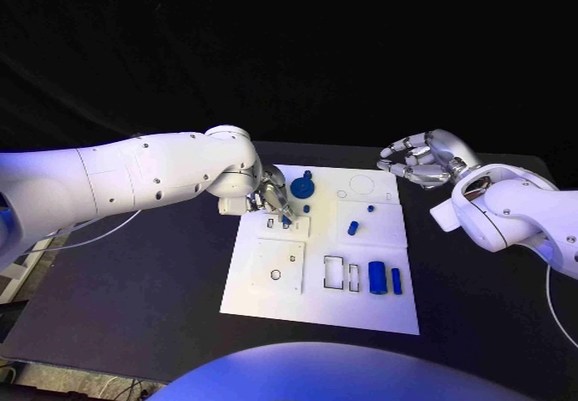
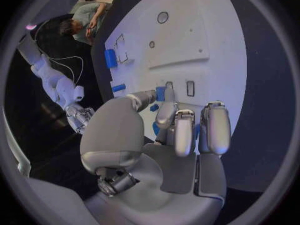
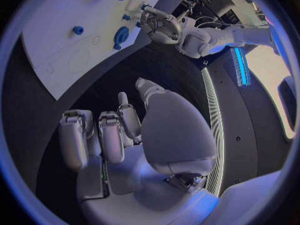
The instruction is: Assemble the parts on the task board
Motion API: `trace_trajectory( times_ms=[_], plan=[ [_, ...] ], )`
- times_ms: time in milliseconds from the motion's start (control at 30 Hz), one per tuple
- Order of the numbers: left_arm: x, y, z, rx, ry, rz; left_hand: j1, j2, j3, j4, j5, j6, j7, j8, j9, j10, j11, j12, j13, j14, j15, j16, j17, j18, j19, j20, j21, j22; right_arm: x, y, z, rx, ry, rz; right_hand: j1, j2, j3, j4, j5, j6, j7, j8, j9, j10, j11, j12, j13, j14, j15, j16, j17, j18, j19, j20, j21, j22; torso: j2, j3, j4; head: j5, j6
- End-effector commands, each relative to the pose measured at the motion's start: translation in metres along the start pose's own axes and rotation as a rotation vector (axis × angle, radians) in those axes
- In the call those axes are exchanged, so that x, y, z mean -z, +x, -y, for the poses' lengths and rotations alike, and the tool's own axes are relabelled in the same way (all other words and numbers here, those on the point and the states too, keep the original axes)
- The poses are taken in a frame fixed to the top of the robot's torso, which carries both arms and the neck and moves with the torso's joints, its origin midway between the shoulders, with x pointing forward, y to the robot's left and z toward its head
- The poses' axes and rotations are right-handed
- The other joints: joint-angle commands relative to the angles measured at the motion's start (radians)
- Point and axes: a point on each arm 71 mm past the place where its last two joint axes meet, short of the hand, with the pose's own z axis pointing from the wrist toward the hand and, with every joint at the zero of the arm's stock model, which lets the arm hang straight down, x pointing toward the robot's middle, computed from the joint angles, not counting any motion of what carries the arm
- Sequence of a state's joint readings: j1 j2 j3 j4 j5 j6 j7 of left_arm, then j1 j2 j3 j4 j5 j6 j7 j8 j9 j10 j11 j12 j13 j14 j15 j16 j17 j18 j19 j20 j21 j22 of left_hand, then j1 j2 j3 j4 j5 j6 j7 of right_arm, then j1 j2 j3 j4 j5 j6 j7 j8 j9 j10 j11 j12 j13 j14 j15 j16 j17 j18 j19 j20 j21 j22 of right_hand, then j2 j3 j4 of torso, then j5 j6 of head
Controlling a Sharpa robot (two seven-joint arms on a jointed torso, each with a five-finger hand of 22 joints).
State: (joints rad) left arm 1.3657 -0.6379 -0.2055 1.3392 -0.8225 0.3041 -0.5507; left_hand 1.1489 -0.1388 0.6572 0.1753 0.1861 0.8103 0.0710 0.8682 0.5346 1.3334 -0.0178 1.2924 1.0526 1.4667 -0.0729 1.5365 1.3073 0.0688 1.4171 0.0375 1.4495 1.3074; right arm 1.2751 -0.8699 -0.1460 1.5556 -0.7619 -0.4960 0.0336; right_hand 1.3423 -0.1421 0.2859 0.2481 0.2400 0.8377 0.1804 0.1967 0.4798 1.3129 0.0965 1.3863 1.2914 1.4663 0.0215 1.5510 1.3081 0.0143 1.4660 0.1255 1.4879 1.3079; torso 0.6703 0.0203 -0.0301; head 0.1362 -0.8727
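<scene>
The white task board [image 1: 316,305] lies in the middle of the black table. My left hand [image 1: 267,200] hovers low over its far left part, and thumb and fingers pinch a small blue part [image 2: 160,93] beside a narrow slot [image 2: 190,88]. A round blue part [image 1: 301,185] lies just beyond that hand. Further right on the board are a short blue peg [image 1: 353,226], a blue cylinder [image 1: 377,277] and a thin blue bar [image 1: 397,281]. My right hand [image 1: 419,160] floats past the board's far right corner, its fingers loosely bent and holding nothing.
Two rectangular cut-outs [image 1: 334,271] sit left of the cylinder, and a raised plate with a hole [image 1: 277,267] takes up the near left. Black table [image 1: 144,292] surrounds the board. The right wrist view shows the board [image 3: 75,35] and the left hand [image 3: 159,25].
</scene>
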Motion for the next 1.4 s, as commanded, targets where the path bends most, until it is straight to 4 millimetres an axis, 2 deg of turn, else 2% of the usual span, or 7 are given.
trace_trajectory(
  times_ms=[33,767,1000,1400],
  plan=[
    [0.0001,0.0015,0.0004,-0.035,-0.003,-0.010,-0.011,0.003,0.196,-0.190,0.006,0.017,-0.013,0.004,0.004,0.004,0.001,0.004,0.002,0.084,-0.001,0.000,0.189,-0.016,0.004,-0.001,0.004,0.042,0.0001,0.0015,-0.0006,0.009,-0.008,-0.014,-0.007,0.001,0.000,0.007,0.007,-0.010,0.001,0.003,-0.002,-0.005,0.001,-0.003,0.000,0.086,0.000,-0.006,0.186,0.009,0.054,-0.001,-0.004,0.202,0.000,0.0001,0.0005,0.001,0.000],
    [-0.0024,0.0055,-0.0014,-0.051,-0.010,-0.026,-0.016,0.001,0.202,-0.193,0.006,0.017,-0.013,0.007,0.005,0.006,0.000,0.006,0.004,0.084,-0.001,0.001,0.189,-0.016,0.005,-0.001,0.005,0.044,-0.0004,0.0017,-0.0007,0.009,-0.009,-0.014,-0.007,0.001,0.000,0.008,0.007,-0.010,0.000,0.004,-0.002,-0.005,0.001,-0.003,0.000,0.085,0.000,-0.006,0.185,0.009,0.054,-0.001,-0.004,0.202,0.000,-0.0004,-0.0006,0.004,0.000],
    [-0.0033,0.0069,-0.0014,-0.051,-0.010,-0.030,-0.016,0.001,0.202,-0.193,0.006,0.017,-0.013,0.007,0.005,0.006,0.000,0.006,0.004,0.084,-0.001,0.001,0.189,-0.016,0.005,-0.001,0.005,0.044,-0.0005,0.0013,-0.0007,0.007,-0.013,-0.011,-0.004,-0.002,0.000,0.007,0.007,-0.016,0.001,0.004,-0.003,-0.041,0.001,-0.029,-0.036,0.075,0.000,-0.020,0.146,0.020,0.030,-0.001,-0.046,0.173,0.000,-0.0001,-0.0004,0.004,0.000],
    [-0.0042,0.0081,-0.0016,-0.052,-0.010,-0.033,-0.021,0.000,0.206,-0.194,0.006,0.017,-0.014,0.009,0.006,0.007,0.000,0.007,0.005,0.084,-0.001,0.001,0.190,-0.016,0.006,-0.001,0.005,0.044,-0.0007,0.0014,-0.0007,0.007,-0.013,-0.011,-0.004,-0.002,0.001,0.007,0.007,-0.017,0.001,0.004,-0.003,-0.044,0.001,-0.032,-0.039,0.074,0.000,-0.021,0.143,0.021,0.028,-0.001,-0.050,0.171,0.000,-0.0004,-0.0002,0.004,0.000]
  ],
)
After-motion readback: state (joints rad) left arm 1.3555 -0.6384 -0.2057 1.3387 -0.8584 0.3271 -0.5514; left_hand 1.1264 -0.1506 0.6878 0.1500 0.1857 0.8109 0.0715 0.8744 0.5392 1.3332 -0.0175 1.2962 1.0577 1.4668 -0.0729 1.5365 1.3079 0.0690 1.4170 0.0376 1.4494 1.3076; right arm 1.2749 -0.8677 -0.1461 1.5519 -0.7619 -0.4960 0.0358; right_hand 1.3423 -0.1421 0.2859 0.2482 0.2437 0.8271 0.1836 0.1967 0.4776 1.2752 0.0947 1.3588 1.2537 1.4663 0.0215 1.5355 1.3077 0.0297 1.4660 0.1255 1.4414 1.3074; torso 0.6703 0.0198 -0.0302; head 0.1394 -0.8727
